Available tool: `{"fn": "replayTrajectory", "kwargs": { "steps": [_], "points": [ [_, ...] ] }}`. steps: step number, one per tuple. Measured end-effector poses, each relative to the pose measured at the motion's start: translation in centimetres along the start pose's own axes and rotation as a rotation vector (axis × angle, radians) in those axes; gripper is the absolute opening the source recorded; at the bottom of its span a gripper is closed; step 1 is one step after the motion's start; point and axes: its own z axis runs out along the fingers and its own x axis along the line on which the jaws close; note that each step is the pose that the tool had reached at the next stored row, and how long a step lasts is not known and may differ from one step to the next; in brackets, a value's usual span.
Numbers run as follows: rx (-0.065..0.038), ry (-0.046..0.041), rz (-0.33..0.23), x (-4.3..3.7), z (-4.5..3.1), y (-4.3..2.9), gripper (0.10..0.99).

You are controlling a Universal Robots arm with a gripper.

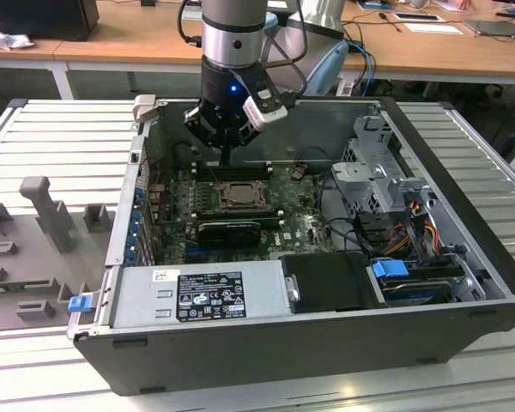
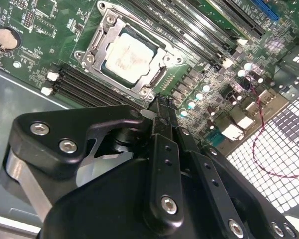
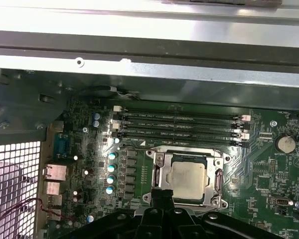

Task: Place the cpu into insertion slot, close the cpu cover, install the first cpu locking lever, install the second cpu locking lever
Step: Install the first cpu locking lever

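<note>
The cpu lies flat in the insertion slot on the green motherboard, silvery face up. The cpu cover, a silvery metal frame, lies down around the chip with the face showing through its window. My gripper hangs inside the open computer case, just above one corner of the socket. Its black fingers are shut together with nothing between them. Whether the tips touch the socket frame I cannot tell.
Long black memory slots run beside the socket. A black card sits in front of it, then the grey power supply. The drive cage and cables fill the exterior view's right. Case walls surround the board.
</note>
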Motion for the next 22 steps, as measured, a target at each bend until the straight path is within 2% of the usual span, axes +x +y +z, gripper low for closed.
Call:
{"fn": "replayTrajectory", "kwargs": {
  "steps": [4,7,10,12,17,22],
  "points": [
    [-0.001,0.0002,-0.007,0.63,0.02,0.04,0.106],
    [-0.002,-0.0004,-0.011,1.57,0.08,0.11,0.106],
    [-0.002,-0.0097,-0.011,2.58,0.21,0.19,0.106],
    [-0.002,-0.0116,-0.008,2.86,0.35,0.25,0.106],
    [-0.003,-0.0127,0.015,3.26,0.92,0.50,0.106],
    [-0.002,-0.0160,0.015,4.78,1.54,1.00,0.106]
  ]
}}
